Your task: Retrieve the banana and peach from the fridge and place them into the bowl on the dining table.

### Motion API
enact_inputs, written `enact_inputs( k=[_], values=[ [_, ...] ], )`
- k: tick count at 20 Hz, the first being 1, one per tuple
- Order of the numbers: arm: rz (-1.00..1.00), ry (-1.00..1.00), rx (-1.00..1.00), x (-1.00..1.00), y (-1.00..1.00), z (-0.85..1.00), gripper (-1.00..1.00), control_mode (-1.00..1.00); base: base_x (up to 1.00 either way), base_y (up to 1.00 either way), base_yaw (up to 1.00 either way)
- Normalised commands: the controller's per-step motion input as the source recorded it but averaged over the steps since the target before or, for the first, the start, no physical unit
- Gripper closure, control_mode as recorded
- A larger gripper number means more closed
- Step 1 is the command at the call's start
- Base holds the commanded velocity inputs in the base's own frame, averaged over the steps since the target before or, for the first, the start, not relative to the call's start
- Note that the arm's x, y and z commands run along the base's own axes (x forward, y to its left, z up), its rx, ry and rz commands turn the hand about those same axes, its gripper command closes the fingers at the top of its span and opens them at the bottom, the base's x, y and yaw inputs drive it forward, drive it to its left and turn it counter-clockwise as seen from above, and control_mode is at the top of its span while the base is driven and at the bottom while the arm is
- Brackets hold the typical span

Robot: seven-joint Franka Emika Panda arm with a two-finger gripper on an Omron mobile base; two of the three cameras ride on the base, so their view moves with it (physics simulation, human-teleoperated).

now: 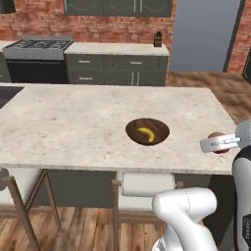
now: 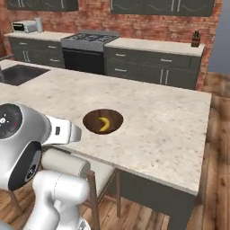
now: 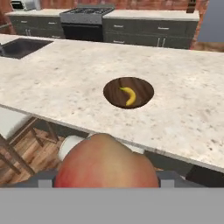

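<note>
The gripper (image 1: 221,145) is clenched on the peach (image 3: 106,162), which looms large in the hand view but shows just as red slivers against the right part of the tabletop in the left base view. The hand points level toward the bowl (image 1: 147,131), where the banana (image 1: 146,134) lies. Chairs (image 1: 24,196) stand under the near edge; a stove (image 2: 90,41) sits beyond.

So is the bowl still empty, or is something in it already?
Not empty: the banana lies inside the bowl. The peach is not in it.
</note>
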Motion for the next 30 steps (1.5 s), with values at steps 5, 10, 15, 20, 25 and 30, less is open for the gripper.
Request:
enact_inputs(
  k=[5, 10, 15, 20, 25, 30],
  values=[
    [0.0, 0.0, 0.0, 0.0, 0.0, 0.0, 1.0, 1.0, 0.64, 0.83, -0.69],
    [0.0, 0.0, 0.0, 0.0, 0.0, 0.0, 1.0, 1.0, 0.5, 0.45, -0.51],
    [0.0, 0.0, 0.0, 0.0, 0.0, 0.0, 1.0, 1.0, 0.31, 0.36, -0.22],
    [-0.07, 0.0, 0.0, 0.29, 0.29, -0.07, 1.0, -1.0, 0.1, 0.14, -0.06],
    [-0.04, 0.0, 0.0, 0.9, 0.63, -0.17, 1.0, -1.0, 0.0, 0.0, 0.0],
    [-0.01, 0.0, 0.0, 0.95, 0.44, -0.11, 1.0, -1.0, 0.0, 0.0, 0.0]
  ],
)
